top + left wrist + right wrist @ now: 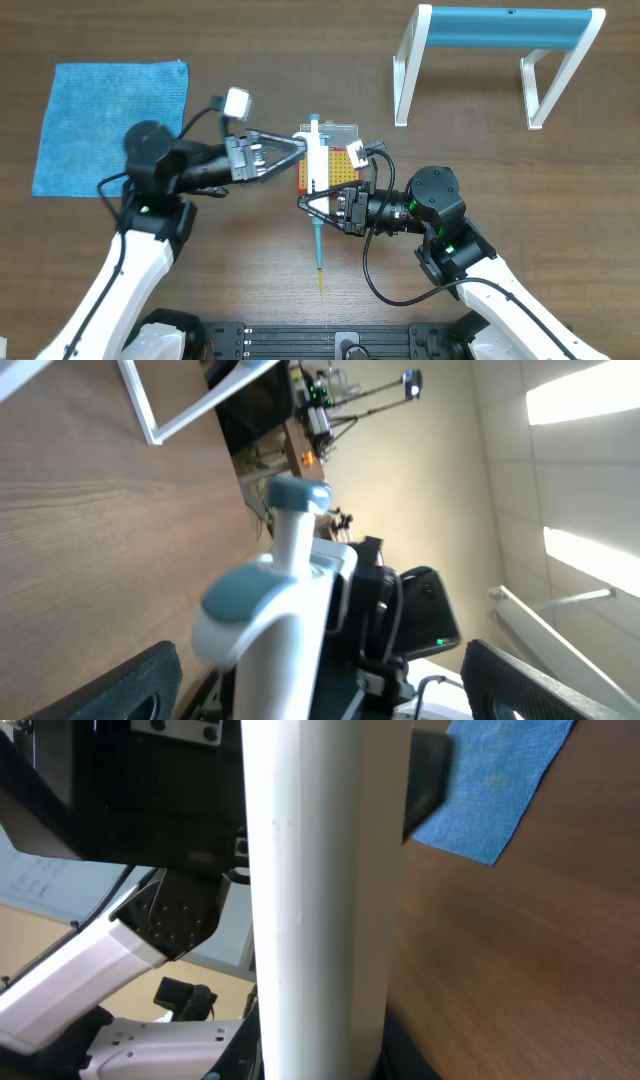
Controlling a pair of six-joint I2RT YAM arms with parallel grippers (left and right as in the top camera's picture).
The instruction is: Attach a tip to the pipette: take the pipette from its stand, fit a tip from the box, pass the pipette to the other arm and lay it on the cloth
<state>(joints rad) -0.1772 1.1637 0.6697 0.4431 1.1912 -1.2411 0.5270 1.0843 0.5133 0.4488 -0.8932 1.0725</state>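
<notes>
Pipette (316, 165) with its yellow tip (320, 275) fitted sits over the tip box's (345, 160) left edge, clamped in my right end effector (312, 203), while my left end effector (298, 146) is spread wide around the pipette's head.

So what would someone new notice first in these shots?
Most likely the white pipette with its yellow tip, held above the middle of the table, with the left gripper and right gripper meeting on it from either side by the orange tip box. After that, the blue cloth lying flat at the far left, and the white and blue stand at the far right.
</notes>
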